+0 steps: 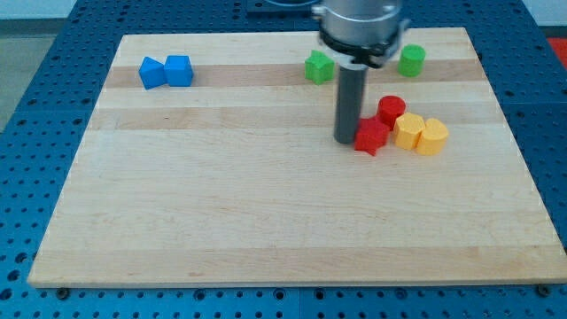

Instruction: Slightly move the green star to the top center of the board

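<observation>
My tip (pixel 345 140), having no fingers, is touching the red star (pixel 371 137); I'm needing a gentle nudge on the green star (pixel 319 67).

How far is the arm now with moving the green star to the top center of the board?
The green star already lies near the view's top, slightly right of center on the board. My tip is below it, apart from it, right beside the red star. No push on the green star is in hand. Left: bring my tip to the star and nudge it.
</observation>
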`<control>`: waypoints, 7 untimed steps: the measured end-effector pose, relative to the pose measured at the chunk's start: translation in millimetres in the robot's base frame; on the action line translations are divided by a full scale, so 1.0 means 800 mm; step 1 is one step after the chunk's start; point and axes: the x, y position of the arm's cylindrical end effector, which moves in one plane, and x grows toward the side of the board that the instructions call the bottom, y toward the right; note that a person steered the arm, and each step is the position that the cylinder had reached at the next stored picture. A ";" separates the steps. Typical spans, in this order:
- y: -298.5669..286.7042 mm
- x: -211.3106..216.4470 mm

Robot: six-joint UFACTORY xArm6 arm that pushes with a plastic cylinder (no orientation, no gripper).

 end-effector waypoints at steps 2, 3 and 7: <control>-0.016 0.027; 0.018 0.012; 0.029 0.001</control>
